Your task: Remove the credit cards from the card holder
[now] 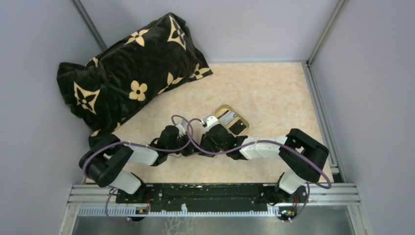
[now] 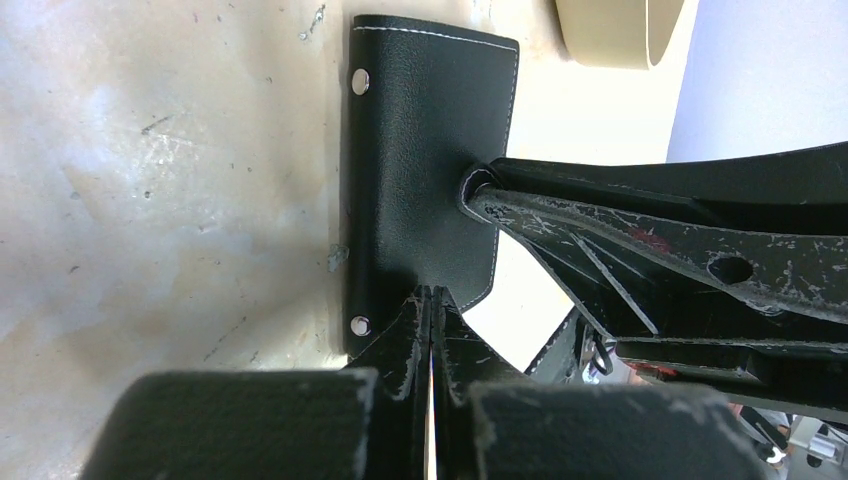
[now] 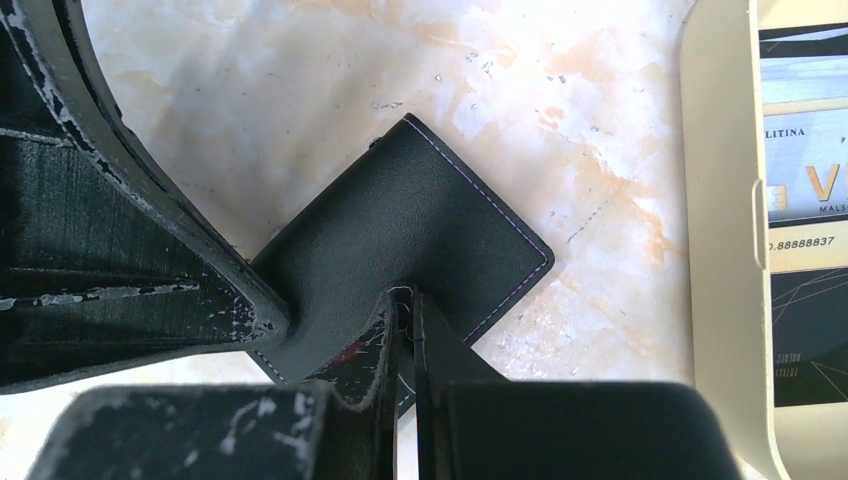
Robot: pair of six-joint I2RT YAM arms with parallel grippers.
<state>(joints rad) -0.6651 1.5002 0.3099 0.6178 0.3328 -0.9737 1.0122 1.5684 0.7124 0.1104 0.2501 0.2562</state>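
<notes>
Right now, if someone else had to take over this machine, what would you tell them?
Left tool: shut on the black card holder, at one edge.
Right tool: shut on the closing strap of it.
The holder is just beside the gold-rimmed tray.
Done: printed cards lie in the tray.
To do: the holder's inside is hidden; open it and check for more cards.

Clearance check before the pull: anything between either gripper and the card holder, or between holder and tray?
Nothing visible. The left gripper and right gripper each have jaws shut on the card holder. Between it and the gold-rimmed tray lies only bare table; cards lie in the tray.
</notes>
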